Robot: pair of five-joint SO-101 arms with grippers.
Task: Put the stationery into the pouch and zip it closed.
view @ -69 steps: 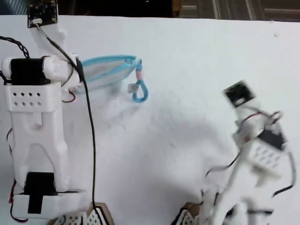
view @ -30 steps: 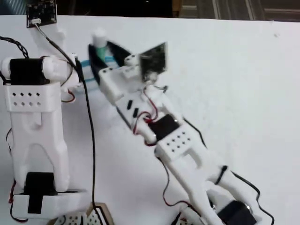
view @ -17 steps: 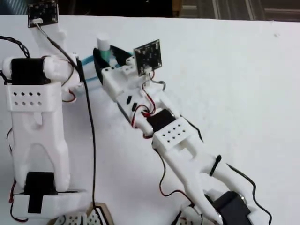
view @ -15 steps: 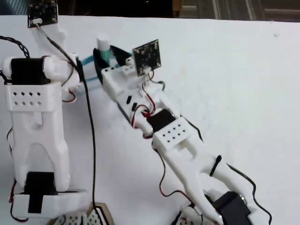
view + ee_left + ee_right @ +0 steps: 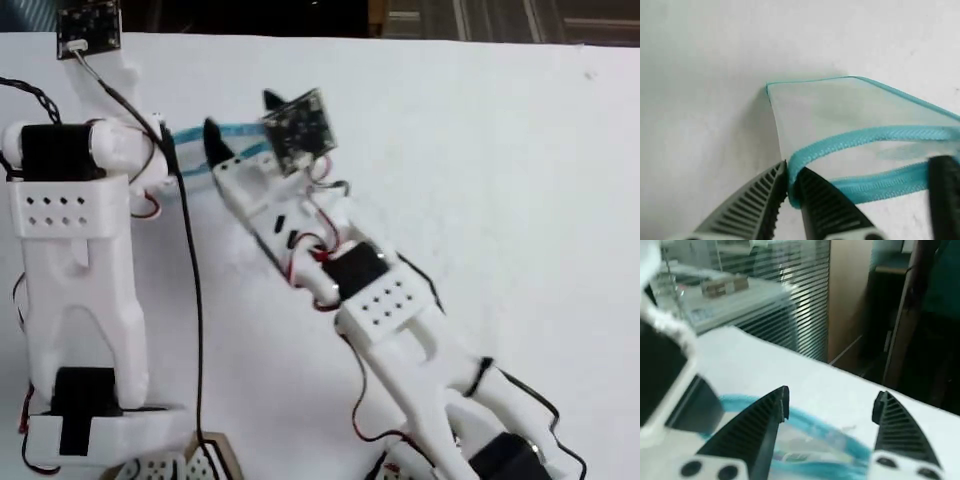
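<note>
Open pouch [image 5: 840, 110], pale item faintly visible inside: left claw [image 5: 791, 174] pinches its zipper edge; right claw [image 5: 834, 393] hangs spread above.

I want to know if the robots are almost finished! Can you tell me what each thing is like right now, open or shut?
Pouch: lying on the table, zip open.
Left gripper: shut on the zip edge at one end of the pouch.
Right gripper: open and empty, over the pouch.
Item in the pouch: lying inside, too blurred to name.
</note>
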